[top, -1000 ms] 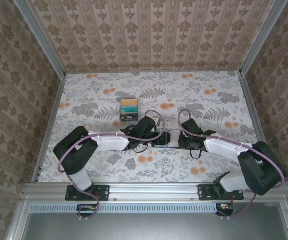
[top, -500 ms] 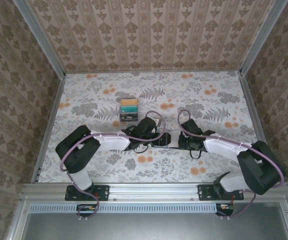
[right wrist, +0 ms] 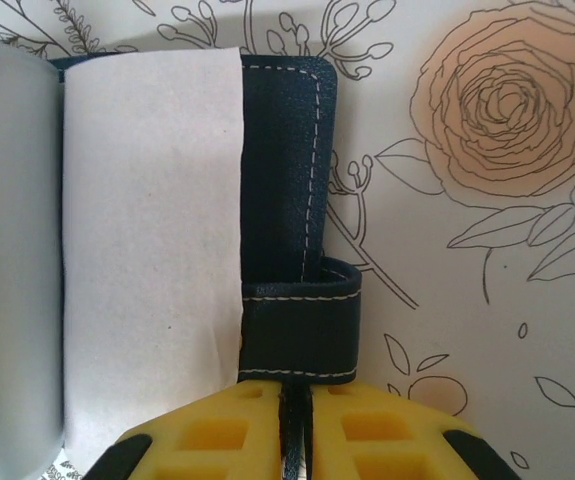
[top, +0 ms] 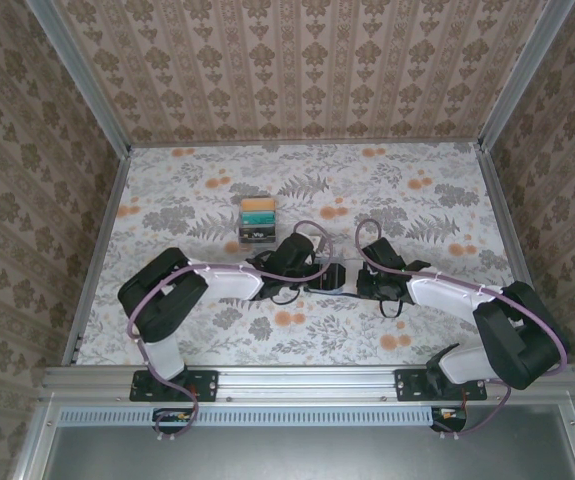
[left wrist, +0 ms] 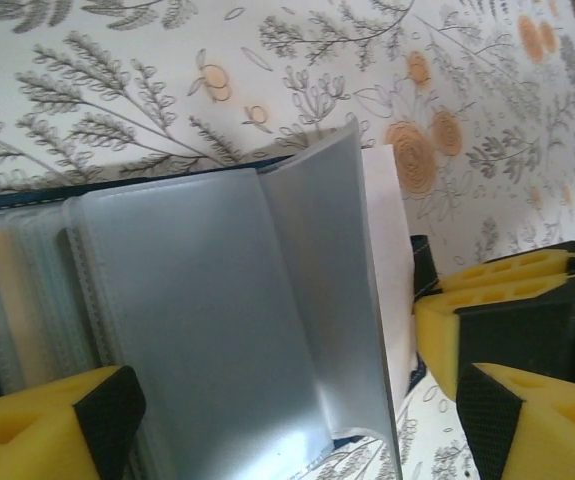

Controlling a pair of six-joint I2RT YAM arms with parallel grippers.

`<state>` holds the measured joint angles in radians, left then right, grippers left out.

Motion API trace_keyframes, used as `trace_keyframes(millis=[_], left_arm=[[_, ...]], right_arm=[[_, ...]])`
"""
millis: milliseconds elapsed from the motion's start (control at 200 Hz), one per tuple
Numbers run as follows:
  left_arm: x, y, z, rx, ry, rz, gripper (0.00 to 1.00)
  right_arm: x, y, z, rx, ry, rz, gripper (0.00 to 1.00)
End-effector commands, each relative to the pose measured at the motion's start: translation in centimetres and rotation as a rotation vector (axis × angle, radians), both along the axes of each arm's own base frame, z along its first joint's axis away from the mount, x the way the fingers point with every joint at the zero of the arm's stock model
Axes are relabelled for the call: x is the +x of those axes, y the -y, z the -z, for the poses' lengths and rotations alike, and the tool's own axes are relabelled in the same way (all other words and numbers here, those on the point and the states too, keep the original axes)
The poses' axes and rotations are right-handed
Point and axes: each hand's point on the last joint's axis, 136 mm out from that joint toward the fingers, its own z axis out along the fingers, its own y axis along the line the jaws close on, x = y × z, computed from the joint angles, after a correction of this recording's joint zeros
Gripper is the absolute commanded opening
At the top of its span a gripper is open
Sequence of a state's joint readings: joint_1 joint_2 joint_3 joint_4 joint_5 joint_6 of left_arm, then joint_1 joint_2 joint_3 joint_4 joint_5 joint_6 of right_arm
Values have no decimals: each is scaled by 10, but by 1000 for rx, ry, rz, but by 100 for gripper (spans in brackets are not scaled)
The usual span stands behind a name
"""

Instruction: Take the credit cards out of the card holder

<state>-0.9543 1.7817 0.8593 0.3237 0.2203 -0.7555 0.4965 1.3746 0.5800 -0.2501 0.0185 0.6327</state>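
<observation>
The job is partly done, by my reading. A clear grey slotted card rack stands on the floral-printed table just beyond the arms. It holds a thin yellow plastic card and a teal one, both free of the wallet.

The dark navy blue folding card holder lies open on the table between the two grippers, near the front middle. Its blue-grey plastic sleeves are fanned out, with one leaf standing upright. A tan card sits in a pocket on the far left, so at least that one is left to pull. A pale white rectangle lies against the navy cover (card or paper liner, I cannot tell which).

The right gripper has its yellow fingers pressed together on the card holder's stitched strap, pinning it down. The left gripper hangs over the sleeves with its fingers wide apart, one on each side. It holds nothing that I can see.
</observation>
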Motion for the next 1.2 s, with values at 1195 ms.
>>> trace_keyframes(millis=[1195], left_arm=[[4, -22, -2, -48, -46, -20, 95]], right_arm=[[-4, -3, 12, 22, -37, -1, 15]])
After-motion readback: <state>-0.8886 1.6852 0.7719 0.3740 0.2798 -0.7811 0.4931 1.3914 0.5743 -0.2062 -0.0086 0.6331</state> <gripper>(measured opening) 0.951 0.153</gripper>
